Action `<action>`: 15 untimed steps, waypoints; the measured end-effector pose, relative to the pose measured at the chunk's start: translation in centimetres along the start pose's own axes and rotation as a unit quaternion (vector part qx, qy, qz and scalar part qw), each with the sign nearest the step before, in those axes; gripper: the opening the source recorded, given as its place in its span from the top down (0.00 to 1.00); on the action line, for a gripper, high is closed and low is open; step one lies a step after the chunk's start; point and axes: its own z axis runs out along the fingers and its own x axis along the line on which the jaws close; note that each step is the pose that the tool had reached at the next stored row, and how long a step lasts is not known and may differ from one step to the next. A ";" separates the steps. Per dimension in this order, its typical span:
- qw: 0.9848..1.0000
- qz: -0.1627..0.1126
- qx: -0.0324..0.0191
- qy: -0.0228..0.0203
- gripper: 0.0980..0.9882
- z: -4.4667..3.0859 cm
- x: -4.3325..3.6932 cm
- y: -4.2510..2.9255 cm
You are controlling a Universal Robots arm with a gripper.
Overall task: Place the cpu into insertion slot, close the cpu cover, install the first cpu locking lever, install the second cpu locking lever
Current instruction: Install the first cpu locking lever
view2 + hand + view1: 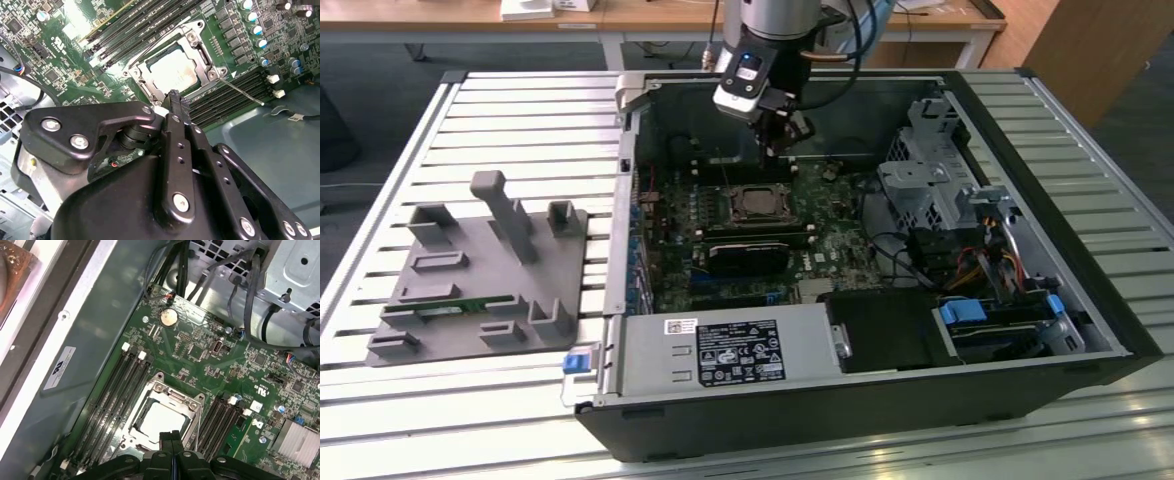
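Clearly seated, the cpu (172, 71) lies flat in the insertion slot (758, 203), a square socket near the middle of the green motherboard (210, 360). The board lies inside an open computer case (854, 420). The case rests on the slatted table (520, 100), nearer the table's edge on the exterior view's right. The cpu cover (170, 396), a silver frame, lies closed around the chip, whose grey top shows through its window. One thin locking lever (241, 91) juts out from a corner of the socket across the memory slots (235, 87) and looks unlatched.

The claw (174, 96) hangs over the socket, its two black fingers pressed together with nothing between them. In both wrist views its tip sits just at one edge of the cover. Whether it touches the metal cannot be told.

The step in hand appears to be a locking lever, since the chip is in and the cover is down. Doing it well probably means using the closed tip as a single pusher. It should meet the wire lever squarely, press it down toward the board, and nudge it sideways under its retaining tab. The force should stay gentle and steady, so the tip does not slip onto the chip, the cover or the memory slots beside the socket.
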 end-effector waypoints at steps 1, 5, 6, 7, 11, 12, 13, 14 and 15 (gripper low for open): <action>1.000 -0.002 0.000 0.000 0.99 0.00 0.00 0.00; 1.000 -0.012 0.000 0.000 0.99 0.00 0.00 0.00; 1.000 -0.014 0.000 0.000 0.99 0.00 0.00 0.00; 1.000 -0.016 -0.001 0.000 0.99 0.00 0.00 0.00; 1.000 -0.025 -0.001 0.000 0.99 0.00 0.00 0.00; 1.000 -0.026 -0.001 0.000 0.99 0.00 0.00 0.00; 1.000 -0.028 -0.001 0.000 0.99 0.00 0.00 0.00; 1.000 -0.030 -0.001 0.000 0.99 0.00 0.00 0.00; 0.999 -0.032 -0.001 0.000 0.99 0.00 0.00 0.00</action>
